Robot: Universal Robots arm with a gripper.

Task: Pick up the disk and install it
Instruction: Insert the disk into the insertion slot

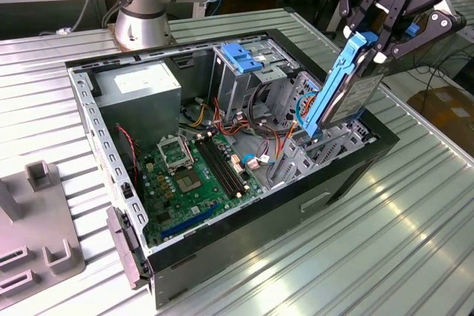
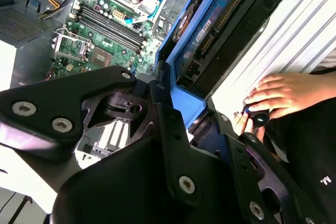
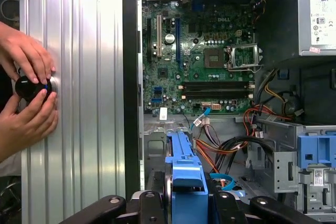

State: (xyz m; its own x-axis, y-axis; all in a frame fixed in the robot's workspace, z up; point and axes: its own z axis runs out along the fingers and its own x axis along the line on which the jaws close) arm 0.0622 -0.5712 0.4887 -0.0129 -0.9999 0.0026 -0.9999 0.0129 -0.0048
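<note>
Exterior view sits high off one corner of the open computer case [image 1: 296,216]. It angles down across the ribbed metal table [image 1: 392,257], far enough back to take in the whole case. Both wrist views ride close behind the gripper [image 1: 372,46], looking down past the disk [image 3: 186,182] into the case. All three views share the motherboard [image 3: 199,72]. The wrist pair also share a person's hands [image 2: 283,95] on the table beside the case.

The disk [image 1: 342,90] has bright blue rails round a dark body with a white label. The tool [image 1: 364,44] is black, the motherboard [image 1: 196,172] green, the power-supply box [image 1: 141,90] grey, the latch [image 1: 241,57] blue, the desk [image 1: 415,212] ribbed silver.
</note>
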